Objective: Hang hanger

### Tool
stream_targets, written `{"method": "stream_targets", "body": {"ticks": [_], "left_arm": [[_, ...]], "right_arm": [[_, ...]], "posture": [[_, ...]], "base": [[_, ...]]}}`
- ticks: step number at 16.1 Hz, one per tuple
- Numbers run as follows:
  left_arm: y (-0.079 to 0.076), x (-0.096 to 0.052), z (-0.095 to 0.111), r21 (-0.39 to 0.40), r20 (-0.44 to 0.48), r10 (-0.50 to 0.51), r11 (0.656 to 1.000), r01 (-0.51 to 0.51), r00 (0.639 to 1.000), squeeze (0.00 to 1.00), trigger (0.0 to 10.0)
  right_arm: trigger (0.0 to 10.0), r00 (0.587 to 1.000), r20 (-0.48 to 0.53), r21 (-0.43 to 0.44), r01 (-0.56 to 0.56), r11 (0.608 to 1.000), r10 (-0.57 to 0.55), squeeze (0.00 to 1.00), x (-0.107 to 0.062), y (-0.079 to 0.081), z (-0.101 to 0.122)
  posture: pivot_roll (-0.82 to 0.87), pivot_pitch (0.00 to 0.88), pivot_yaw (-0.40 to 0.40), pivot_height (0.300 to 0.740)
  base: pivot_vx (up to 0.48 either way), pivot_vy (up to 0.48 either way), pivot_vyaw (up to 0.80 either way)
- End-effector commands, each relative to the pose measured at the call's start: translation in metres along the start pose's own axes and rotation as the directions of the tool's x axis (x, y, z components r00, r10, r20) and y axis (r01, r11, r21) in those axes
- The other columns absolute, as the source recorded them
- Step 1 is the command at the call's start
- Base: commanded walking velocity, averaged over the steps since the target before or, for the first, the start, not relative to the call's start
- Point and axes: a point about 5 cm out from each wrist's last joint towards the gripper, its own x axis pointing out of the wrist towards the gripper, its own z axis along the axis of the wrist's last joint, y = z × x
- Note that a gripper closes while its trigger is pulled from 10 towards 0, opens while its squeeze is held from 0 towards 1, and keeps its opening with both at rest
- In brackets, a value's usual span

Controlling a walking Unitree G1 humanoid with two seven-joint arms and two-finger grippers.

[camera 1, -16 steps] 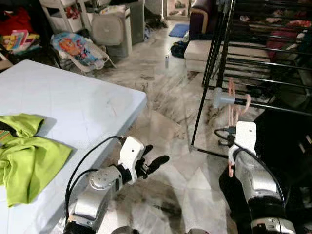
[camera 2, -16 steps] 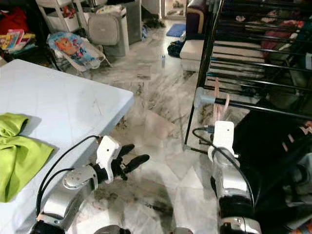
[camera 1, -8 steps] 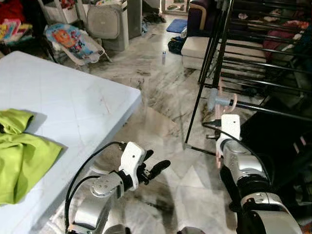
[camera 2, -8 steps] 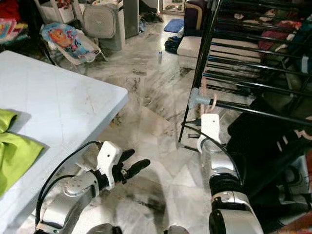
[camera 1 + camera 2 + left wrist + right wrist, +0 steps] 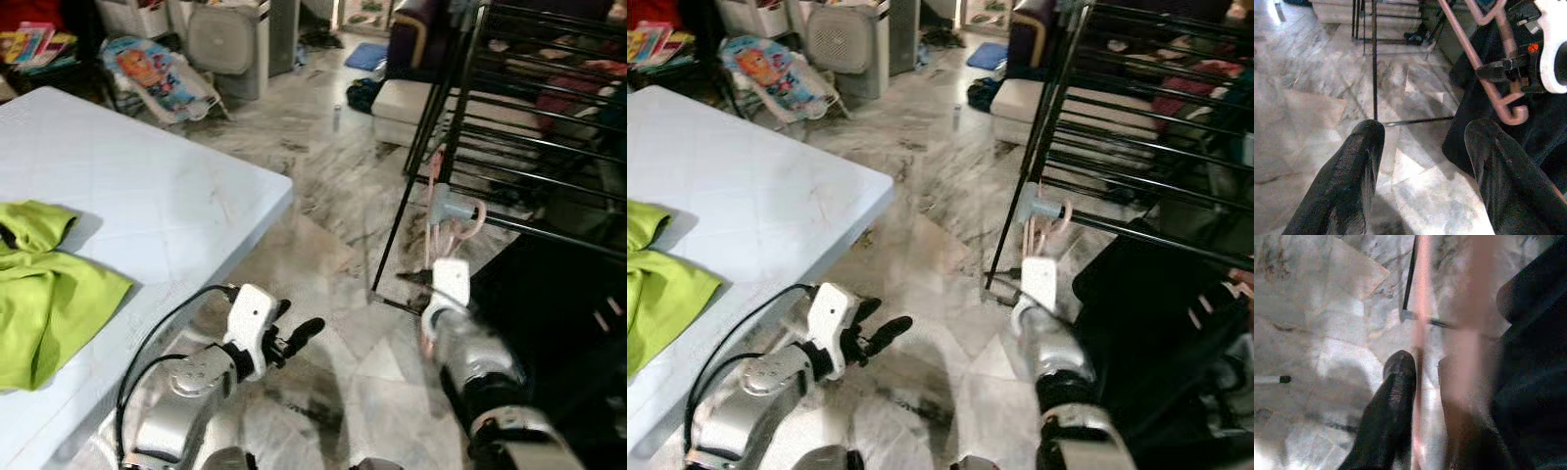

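A pink hanger (image 5: pixel 433 215) stands upright at the near end of the black drying rack (image 5: pixel 470 108). Its hook (image 5: pixel 474 217) curls around a rail beside the grey end cap (image 5: pixel 447 205). My right gripper (image 5: pixel 427 282) is shut on the hanger's lower part. In the right wrist view the blurred pink bar (image 5: pixel 1420 328) runs between the black fingers (image 5: pixel 1393 401). The left wrist view has the hanger (image 5: pixel 1476 54) clamped ahead. My left gripper (image 5: pixel 294 335) is open and holds nothing, low over the floor by the table corner, well left of the rack.
A white table (image 5: pixel 147 186) with a green cloth (image 5: pixel 39 294) is on the left. A black garment (image 5: pixel 549 294) drapes over the rack just right of my right arm. A baby bouncer (image 5: pixel 157 73), a grey appliance (image 5: pixel 230 39) and a white box (image 5: pixel 402 98) stand across the marble floor.
The head view has shifted. My right gripper still holds the hanger at the rail end and sits slightly lower in the picture. The left gripper stays open in much the same pose.
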Motion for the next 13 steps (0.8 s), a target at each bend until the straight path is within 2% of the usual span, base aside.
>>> {"method": "stream_targets", "body": {"ticks": [1, 4, 5, 7, 9, 10, 12, 13], "left_arm": [[0.002, -0.003, 0.005, 0.009, 0.015, 0.011, 1.0, -0.011, 1.0, 0.0, 10.0], [0.016, -0.003, 0.015, 0.05, 0.08, 0.131, 0.99, -0.135, 0.988, 0.0, 10.0], [0.023, -0.002, 0.021, 0.037, 0.107, 0.176, 0.983, -0.18, 0.979, 0.0, 10.0], [0.027, 0.001, 0.027, 0.058, 0.134, 0.221, 0.971, -0.231, 0.966, 0.0, 10.0], [0.033, -0.003, 0.036, 0.082, 0.178, 0.29, 0.948, -0.307, 0.941, 0.0, 10.0], [0.034, -0.004, 0.042, 0.063, 0.198, 0.303, 0.945, -0.321, 0.932, 0.0, 10.0], [0.034, -0.007, 0.048, 0.074, 0.231, 0.298, 0.944, -0.322, 0.926, 0.0, 10.0], [0.034, -0.008, 0.05, 0.087, 0.232, 0.302, 0.94, -0.329, 0.924, 0.0, 10.0]], "right_arm": [[10.0, 0.997, 0.077, 0.013, 0.01, 1.0, -0.011, 1.0, -0.003, -0.001, 0.014], [10.0, 0.983, 0.174, 0.015, 0.053, 0.998, -0.055, 1.0, -0.014, -0.01, 0.015], [10.0, 0.968, 0.238, 0.0, 0.075, 0.997, -0.073, 1.0, -0.021, -0.016, 0.017], [10.0, 0.953, 0.284, 0.013, 0.11, 0.994, -0.109, 1.0, -0.031, -0.029, 0.017], [10.0, 0.933, 0.336, 0.009, 0.129, 0.992, -0.125, 1.0, -0.05, -0.039, 0.013], [10.0, 0.923, 0.362, 0.003, 0.138, 0.99, -0.13, 1.0, -0.058, -0.04, 0.012], [10.0, 0.904, 0.409, -0.012, 0.137, 0.99, -0.12, 1.0, -0.071, -0.037, 0.013], [10.0, 0.879, 0.463, -0.023, 0.142, 0.99, -0.115, 1.0, -0.079, -0.036, 0.017]], "posture": [[0.01, 0.0, 0.003, 0.74], [-0.03, 0.0, 0.038, 0.74], [-0.05, 0.0, 0.058, 0.74], [-0.05, 0.0, 0.068, 0.74], [-0.04, 0.0, 0.064, 0.74], [-0.03, 0.0, 0.056, 0.74], [-0.03, 0.0, 0.063, 0.74], [-0.03, 0.0, 0.062, 0.74]], "base": [[0.0, 0.0, 0.0], [0.0, 0.0, 0.0], [0.0, 0.0, 0.0], [0.0, 0.0, 0.0], [0.0, 0.0, 0.0], [0.0, 0.0, 0.0], [0.0, 0.0, 0.0], [0.0, 0.0, 0.0]]}}
